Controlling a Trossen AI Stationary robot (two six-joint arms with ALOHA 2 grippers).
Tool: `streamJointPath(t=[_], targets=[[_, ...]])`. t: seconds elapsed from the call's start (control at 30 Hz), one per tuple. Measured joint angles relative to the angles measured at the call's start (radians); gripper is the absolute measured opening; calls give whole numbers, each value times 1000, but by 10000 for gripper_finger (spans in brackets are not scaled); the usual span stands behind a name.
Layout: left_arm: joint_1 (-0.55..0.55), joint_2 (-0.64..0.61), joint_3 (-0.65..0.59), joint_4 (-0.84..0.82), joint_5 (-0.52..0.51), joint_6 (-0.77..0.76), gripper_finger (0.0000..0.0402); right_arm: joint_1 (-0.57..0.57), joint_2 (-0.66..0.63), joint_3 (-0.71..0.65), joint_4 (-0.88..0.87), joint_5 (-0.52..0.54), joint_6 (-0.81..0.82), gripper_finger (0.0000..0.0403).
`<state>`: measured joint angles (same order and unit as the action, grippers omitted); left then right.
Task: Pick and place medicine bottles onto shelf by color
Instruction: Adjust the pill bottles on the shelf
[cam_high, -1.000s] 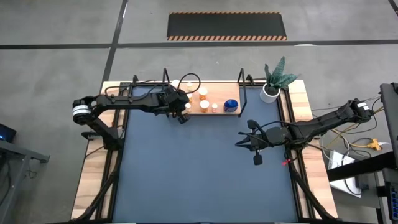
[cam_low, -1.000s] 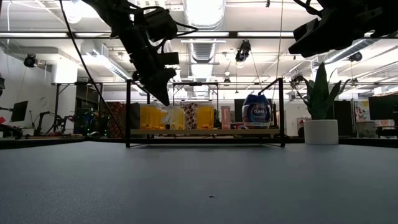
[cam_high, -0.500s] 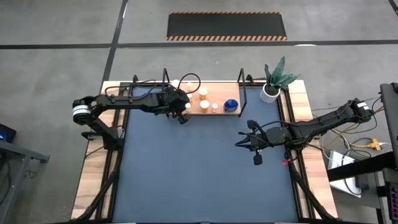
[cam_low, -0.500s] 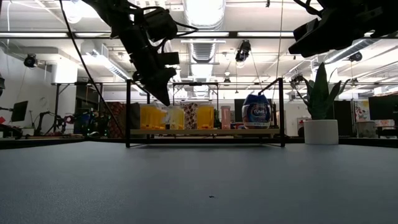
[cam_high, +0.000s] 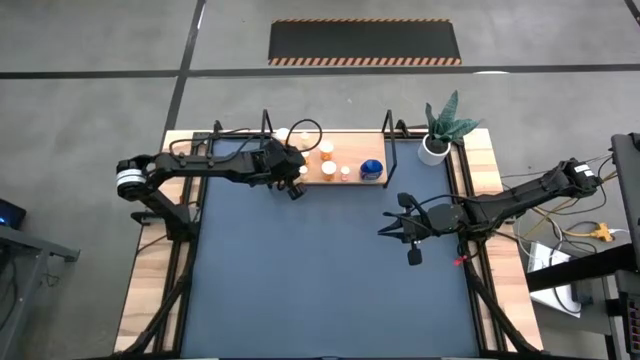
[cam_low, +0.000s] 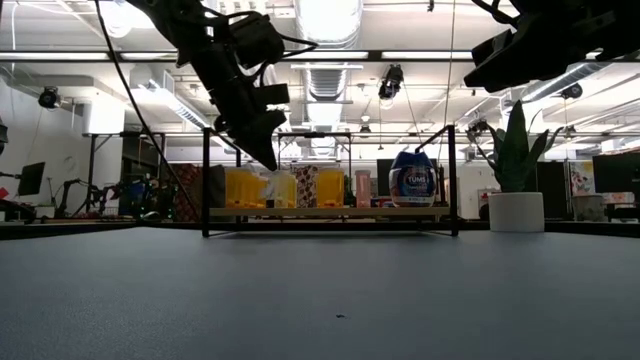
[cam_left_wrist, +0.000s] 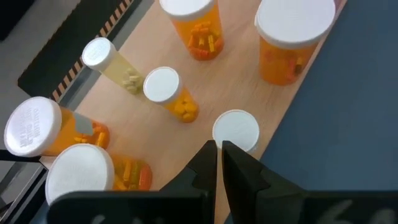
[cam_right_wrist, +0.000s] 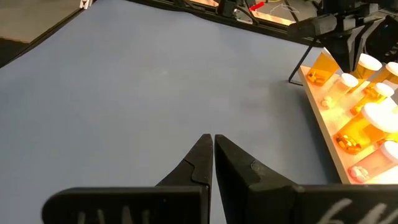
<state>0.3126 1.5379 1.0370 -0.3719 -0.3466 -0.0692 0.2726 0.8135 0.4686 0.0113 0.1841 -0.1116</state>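
nothing has moved: closed left gripper (cam_high: 296, 190) still hovers above orange white-capped medicine bottles (cam_high: 327, 151) on the light-wood wire-framed shelf (cam_high: 352, 181) at the table's far edge; closed right gripper (cam_high: 413, 257) waits, empty, near the right edge.

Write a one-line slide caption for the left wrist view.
Shut left gripper hovers above white-capped orange medicine bottles standing on the light-wood shelf.
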Motion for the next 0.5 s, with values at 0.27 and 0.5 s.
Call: streamJointPath(t=[0.27,0.5], targets=[[0,0,0,0,1,-2,8,0,0,0,0,0,0,9],[0,0,0,9,6,-20,8,0,0,0,0,0,0,9]])
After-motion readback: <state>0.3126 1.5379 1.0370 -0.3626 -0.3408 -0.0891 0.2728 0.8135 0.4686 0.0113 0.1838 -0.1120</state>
